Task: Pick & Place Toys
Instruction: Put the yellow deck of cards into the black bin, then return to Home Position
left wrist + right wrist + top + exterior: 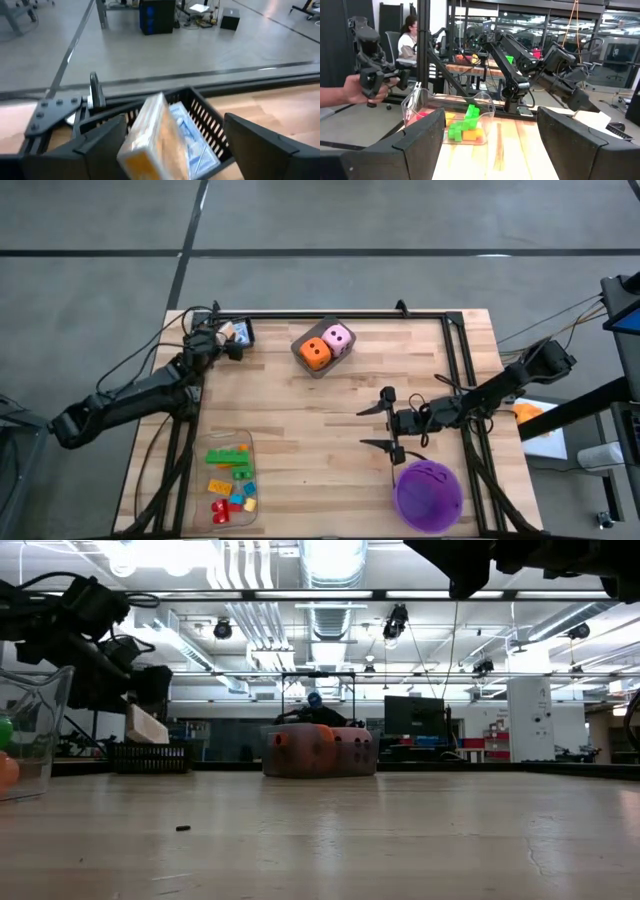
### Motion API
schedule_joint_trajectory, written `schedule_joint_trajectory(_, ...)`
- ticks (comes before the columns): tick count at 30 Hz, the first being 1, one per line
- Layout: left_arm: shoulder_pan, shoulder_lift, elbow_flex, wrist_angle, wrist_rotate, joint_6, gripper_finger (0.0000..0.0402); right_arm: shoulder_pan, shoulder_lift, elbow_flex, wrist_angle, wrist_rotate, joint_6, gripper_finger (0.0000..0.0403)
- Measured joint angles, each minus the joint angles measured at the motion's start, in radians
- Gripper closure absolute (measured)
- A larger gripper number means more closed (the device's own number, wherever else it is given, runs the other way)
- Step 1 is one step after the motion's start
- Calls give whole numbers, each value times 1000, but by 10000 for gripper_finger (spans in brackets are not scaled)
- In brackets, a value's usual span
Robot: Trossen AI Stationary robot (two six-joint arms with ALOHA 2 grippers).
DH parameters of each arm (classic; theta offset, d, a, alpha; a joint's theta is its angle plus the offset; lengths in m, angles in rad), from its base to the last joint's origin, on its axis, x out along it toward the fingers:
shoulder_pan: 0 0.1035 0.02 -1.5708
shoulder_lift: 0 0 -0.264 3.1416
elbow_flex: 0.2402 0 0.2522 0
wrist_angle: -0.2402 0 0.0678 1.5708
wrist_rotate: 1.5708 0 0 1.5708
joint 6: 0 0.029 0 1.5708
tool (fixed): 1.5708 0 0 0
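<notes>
The left gripper [170, 145] has its fingers spread around a tile [150, 140], apparently releasing it into the black basket [200, 107]; the right gripper [383, 427] waits with fingers spread.

Lighting is even overhead fluorescent — ceiling light strips [330, 560] blow out to white glare in the low view. There the wooden table [320, 840] picks up a soft sheen, and the near tabletop is out of focus. High view is bright and flat, with only faint shadows under the arms. Left wrist view is soft — the white block [152, 140] up close is blurred and the floor beyond looks washed out. Right wrist view is dimmer, the near fingers [415, 145] dark and unfocused, background fairly sharp.
</notes>
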State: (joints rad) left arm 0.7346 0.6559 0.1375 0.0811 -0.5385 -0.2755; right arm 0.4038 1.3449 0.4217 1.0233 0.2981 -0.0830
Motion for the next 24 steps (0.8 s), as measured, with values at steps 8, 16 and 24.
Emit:
schedule_joint_trajectory(8, 0, 0, 68, -11, 9, 33, 27, 0, 0, 0, 0, 56, -7, 94)
schedule_joint_trajectory(16, -1, 0, 141, -82, 354, 23, 19, 0, 0, -1, 1, 65, -7, 94)
schedule_joint_trajectory(24, -58, -7, 136, -45, 864, 88, 19, -4, -1, -1, 5, 65, -14, 94)
